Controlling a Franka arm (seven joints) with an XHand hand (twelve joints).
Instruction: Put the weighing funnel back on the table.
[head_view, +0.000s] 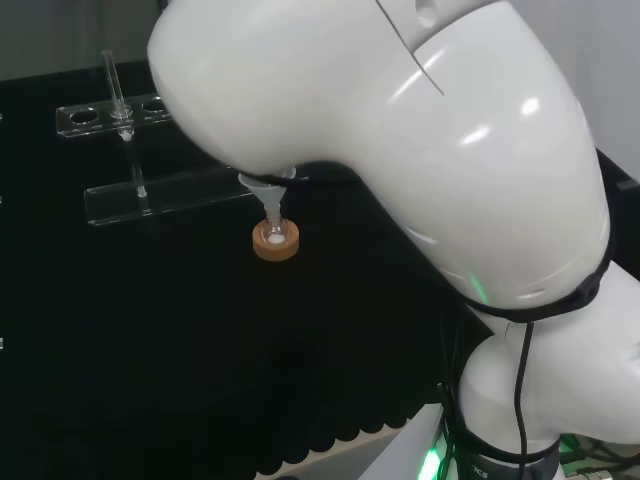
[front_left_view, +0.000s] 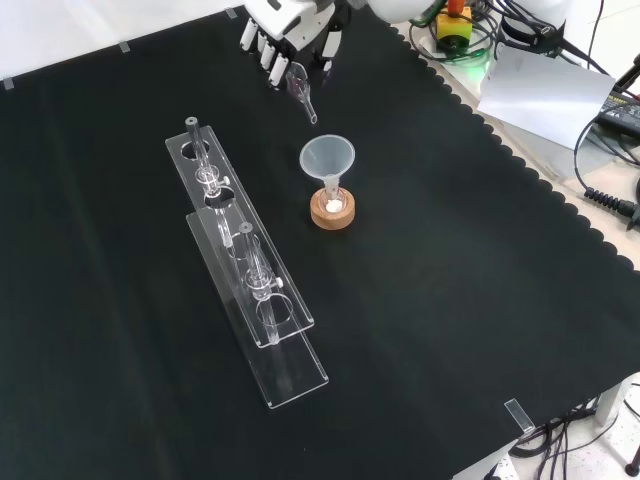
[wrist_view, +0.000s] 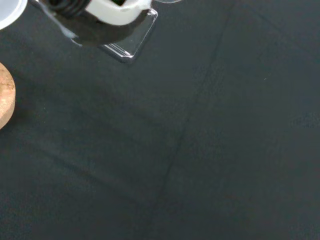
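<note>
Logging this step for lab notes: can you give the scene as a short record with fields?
holder: the hand, at the front view's top
held: weighing funnel, in the hand's curled fingers, stem slanting down
funnel: upright in small flask on cork ring
racks: clear, left of funnel in front view
task: weighing funnel not yet released

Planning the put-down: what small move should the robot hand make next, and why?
Probably lower onto bare cloth, clear of the funnel: the robot hand holds the weighing funnel near that funnel's mouth, not yet on the cloth.
</note>
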